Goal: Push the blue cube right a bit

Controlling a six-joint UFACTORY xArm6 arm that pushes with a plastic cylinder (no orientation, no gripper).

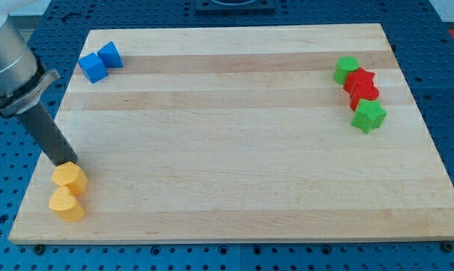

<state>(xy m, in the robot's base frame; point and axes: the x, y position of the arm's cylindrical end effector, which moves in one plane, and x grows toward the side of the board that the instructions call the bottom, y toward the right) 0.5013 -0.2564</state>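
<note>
The blue cube (pixel 92 68) sits near the board's top left corner. A second blue block (pixel 111 54) touches it on its upper right. My tip (pixel 65 162) is far below them, at the board's left edge, touching the top of a yellow block (pixel 69 178). Another yellow block (pixel 66 203) lies just below that one.
The wooden board (pixel 234 135) lies on a blue perforated table. At the view's right a green block (pixel 346 70), two red blocks (pixel 360 79) (pixel 364 93) and a second green block (pixel 370 116) form a tight column.
</note>
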